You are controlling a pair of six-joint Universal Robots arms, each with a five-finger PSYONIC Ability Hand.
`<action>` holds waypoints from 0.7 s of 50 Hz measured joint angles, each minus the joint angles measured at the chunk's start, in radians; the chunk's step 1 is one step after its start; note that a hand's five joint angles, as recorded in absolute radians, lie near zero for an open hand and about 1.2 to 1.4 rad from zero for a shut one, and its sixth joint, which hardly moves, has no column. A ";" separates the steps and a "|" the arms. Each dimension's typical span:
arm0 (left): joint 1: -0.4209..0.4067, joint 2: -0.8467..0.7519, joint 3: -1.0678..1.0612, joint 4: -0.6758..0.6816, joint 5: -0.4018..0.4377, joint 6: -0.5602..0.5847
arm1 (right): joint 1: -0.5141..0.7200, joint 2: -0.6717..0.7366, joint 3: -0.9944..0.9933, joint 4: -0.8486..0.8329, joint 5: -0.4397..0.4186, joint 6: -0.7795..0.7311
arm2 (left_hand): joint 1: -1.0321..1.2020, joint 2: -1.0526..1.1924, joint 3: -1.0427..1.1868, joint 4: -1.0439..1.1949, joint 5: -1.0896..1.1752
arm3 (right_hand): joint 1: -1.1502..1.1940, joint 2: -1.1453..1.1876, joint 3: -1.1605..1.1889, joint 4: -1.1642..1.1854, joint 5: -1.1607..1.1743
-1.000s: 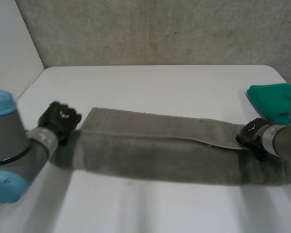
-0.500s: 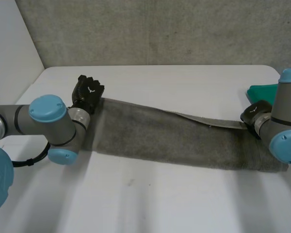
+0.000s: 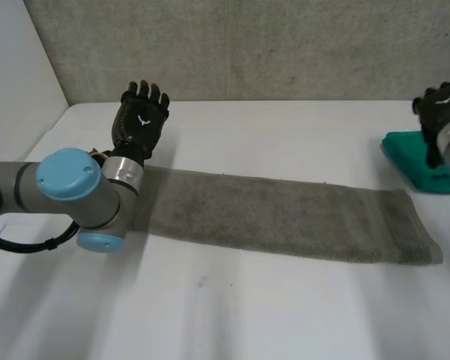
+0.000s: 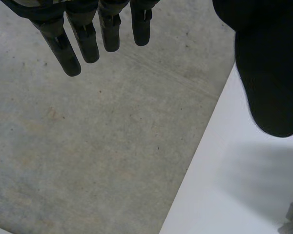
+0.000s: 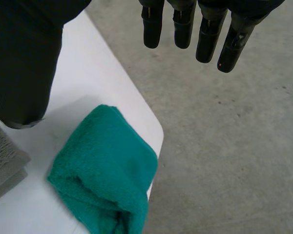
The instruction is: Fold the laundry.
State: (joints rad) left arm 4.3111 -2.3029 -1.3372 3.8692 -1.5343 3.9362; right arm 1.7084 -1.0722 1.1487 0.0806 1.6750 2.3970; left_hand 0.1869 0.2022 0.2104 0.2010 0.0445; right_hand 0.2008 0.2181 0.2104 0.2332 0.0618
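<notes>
The white table [image 3: 285,135] is seen in part in the head view. Its edge is seen against a grey concrete floor [image 4: 88,146] in the left wrist view.

A long grey towel [image 3: 285,217] is laid flat across the table as a narrow strip, running from beside the left arm to near the table's right side. In the right wrist view one end of it [image 5: 5,165] is shown as stacked layers, a detail not resolved in the head view.

A green cloth [image 3: 416,154] is placed near the table's right edge, apart from the towel's end. In the right wrist view it [image 5: 107,170] is seen folded into a bundle at the table's rounded corner.

The left hand [image 3: 139,120] is held beyond the towel's left end. Its fingers [image 4: 83,39] are straight and spread, and nothing is held.

The right hand [image 3: 444,105] is raised by the green cloth. Its fingers [image 5: 183,29] are extended, the thumb is set apart, and nothing is grasped.
</notes>
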 measured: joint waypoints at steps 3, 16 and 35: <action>0.003 0.065 -0.052 -0.018 -0.001 -0.017 | -0.033 -0.081 0.065 0.038 -0.048 0.036 | 0.000 0.000 0.000 0.000 0.000 | 0.000 0.000 0.000 0.000 0.000; 0.012 0.332 -0.282 -0.191 0.001 -0.340 | -0.218 -0.306 0.554 0.133 -0.388 0.092 | 0.000 0.000 0.000 0.000 0.000 | 0.004 0.003 0.008 0.003 0.004; 0.012 0.349 -0.338 -0.241 0.002 -0.478 | -0.310 -0.184 0.862 -0.325 -0.488 0.087 | 0.000 0.000 0.000 0.000 0.000 | 0.481 0.581 0.583 0.559 0.531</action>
State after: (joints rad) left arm 4.3231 -1.9542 -1.6748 3.6286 -1.5319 3.4580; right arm 1.3989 -1.2564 2.0110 -0.2441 1.1874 2.4844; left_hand 0.1870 0.2022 0.2104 0.2009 0.0445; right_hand 0.6822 0.7993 0.7933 0.7926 0.5925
